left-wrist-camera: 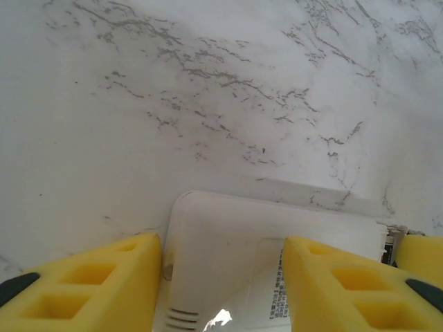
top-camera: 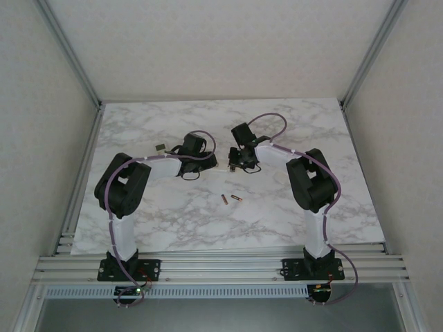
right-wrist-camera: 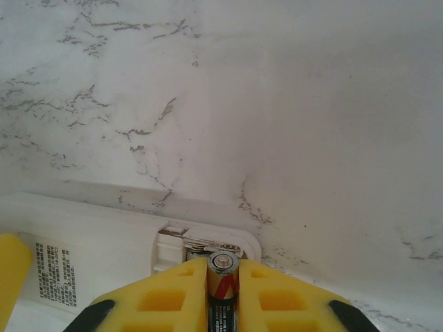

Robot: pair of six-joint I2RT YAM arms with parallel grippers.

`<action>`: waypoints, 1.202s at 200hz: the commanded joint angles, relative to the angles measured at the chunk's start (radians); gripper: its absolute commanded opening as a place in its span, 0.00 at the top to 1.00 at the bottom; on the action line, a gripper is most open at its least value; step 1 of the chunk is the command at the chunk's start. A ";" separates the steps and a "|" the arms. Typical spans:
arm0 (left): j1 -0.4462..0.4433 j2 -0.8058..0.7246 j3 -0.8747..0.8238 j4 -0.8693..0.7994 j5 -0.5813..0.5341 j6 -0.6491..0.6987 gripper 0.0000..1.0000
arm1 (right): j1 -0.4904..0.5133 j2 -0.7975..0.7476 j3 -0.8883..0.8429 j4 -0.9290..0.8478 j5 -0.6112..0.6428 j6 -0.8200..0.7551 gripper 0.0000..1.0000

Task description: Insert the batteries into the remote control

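Note:
The white remote control (left-wrist-camera: 228,249) lies back up on the marble table. Its open battery bay (right-wrist-camera: 197,242), with a metal spring contact showing, is at its right end. My right gripper (right-wrist-camera: 223,268) is shut on a black, red and gold battery (right-wrist-camera: 223,287) whose tip sits just at the bay's edge. My left gripper (left-wrist-camera: 221,283) is part open. One yellow finger (left-wrist-camera: 97,283) is beside the remote's left end and the other finger (left-wrist-camera: 346,283) is over its labelled back. Two more batteries (top-camera: 223,200) (top-camera: 237,198) lie loose on the table nearer the arm bases.
Both grippers (top-camera: 210,164) (top-camera: 234,164) meet at the table's middle. A small dark flat piece (top-camera: 160,147) lies left of the left wrist. White walls with metal rails enclose the marble table (top-camera: 173,221) on three sides.

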 commanded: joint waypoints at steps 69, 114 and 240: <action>-0.018 0.001 -0.021 -0.002 0.039 -0.017 0.52 | -0.015 -0.079 0.043 -0.094 0.004 -0.023 0.73; -0.018 0.005 -0.019 0.000 0.042 -0.017 0.53 | -0.028 -0.026 0.093 -0.097 0.011 -0.026 0.78; -0.018 0.008 -0.013 0.001 0.043 -0.016 0.53 | -0.027 0.030 0.064 -0.082 -0.015 -0.015 0.90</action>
